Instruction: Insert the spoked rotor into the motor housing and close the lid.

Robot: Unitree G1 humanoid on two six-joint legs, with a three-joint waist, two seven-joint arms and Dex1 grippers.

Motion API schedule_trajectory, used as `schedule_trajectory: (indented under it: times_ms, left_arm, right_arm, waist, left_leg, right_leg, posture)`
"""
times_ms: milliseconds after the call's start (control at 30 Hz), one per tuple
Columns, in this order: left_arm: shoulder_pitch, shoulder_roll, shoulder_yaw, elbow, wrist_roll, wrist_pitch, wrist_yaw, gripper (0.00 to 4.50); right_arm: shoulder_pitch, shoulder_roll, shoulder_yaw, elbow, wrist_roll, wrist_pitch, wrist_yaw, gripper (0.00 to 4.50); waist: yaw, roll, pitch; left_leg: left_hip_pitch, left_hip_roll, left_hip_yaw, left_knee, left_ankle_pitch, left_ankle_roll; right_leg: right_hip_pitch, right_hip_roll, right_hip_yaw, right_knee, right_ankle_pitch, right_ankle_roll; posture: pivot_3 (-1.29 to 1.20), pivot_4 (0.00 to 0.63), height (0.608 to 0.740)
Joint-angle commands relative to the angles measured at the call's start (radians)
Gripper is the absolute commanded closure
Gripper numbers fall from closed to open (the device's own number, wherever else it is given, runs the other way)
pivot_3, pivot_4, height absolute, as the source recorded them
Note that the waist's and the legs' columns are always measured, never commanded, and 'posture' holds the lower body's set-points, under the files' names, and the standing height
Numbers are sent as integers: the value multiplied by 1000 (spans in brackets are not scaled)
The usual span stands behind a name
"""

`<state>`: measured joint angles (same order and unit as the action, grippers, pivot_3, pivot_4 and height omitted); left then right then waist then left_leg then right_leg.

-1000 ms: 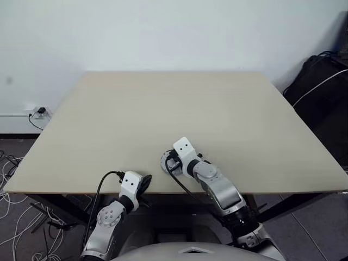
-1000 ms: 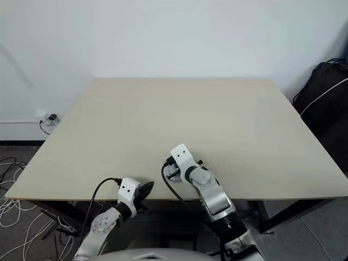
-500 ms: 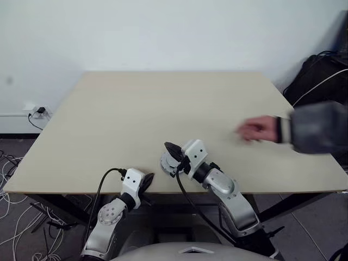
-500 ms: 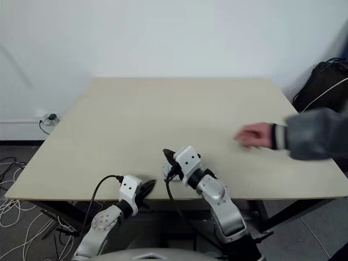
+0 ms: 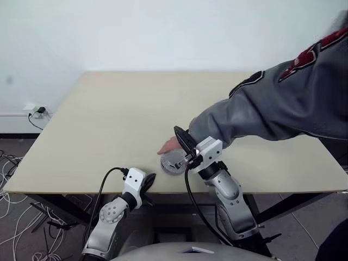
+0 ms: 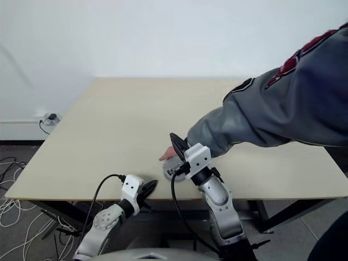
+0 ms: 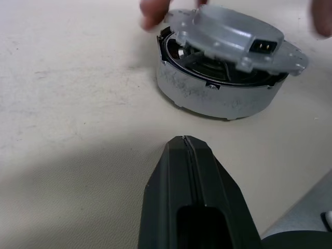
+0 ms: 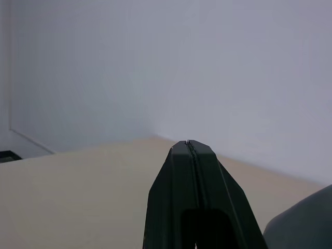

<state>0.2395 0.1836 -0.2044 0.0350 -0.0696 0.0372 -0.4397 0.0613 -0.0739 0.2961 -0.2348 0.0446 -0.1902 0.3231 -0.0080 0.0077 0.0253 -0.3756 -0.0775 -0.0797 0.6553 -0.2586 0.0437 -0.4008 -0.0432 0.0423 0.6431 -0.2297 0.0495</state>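
Pale beige tabletop (image 5: 136, 114) against a plain white wall sets the scene, and from where I stand both pincers are empty. At the near edge the left gripper (image 7: 187, 142) has its two black fingers pressed flat together, aimed low across the surface at the motor housing (image 7: 218, 101), which sits on the table just in front of it, not touching. The right gripper (image 5: 182, 140) is likewise closed on nothing, tilted upward above the housing and pointing toward the far wall. A person's hand (image 5: 169, 145), on a grey sleeve (image 5: 272, 106) reaching in from the right, is moving at the far side of the housing. The housing is a round, pale grey drum standing on its flat base, so its axis runs straight up; it has no real long side. On top the lid (image 7: 228, 33) lies crooked, lifted toward the gripper side with a dark gap beneath it, its small connector block facing the left gripper. I cannot tell whether the spoked rotor is inside. As I judge it, neither arm should move until the hand is clear; the lid would then want levelling and a straight downward press, with the housing steadied against sliding.
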Motion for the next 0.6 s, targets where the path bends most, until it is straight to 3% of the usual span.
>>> schedule_trajectory:
  times_ms: [33,600]
  left_arm:
    - [-18,1,3,-56,-6,-6,-1,4500]
    - [-12,-1,5,-64,-7,-6,4,4500]
  right_arm:
    - [-15,1,-1,-11,2,-25,3,4476]
    - [-18,-8,11,-12,5,-8,12,4476]
  waist:
    - [0,0,0]
    - [1,0,0]
  left_leg:
    - [0,0,0,0,0,0]
    - [1,0,0,0,0,0]
  right_leg:
    - [0,0,0,0,0,0]
    - [1,0,0,0,0,0]
  posture:
    - [0,0,740]
    - [0,0,740]
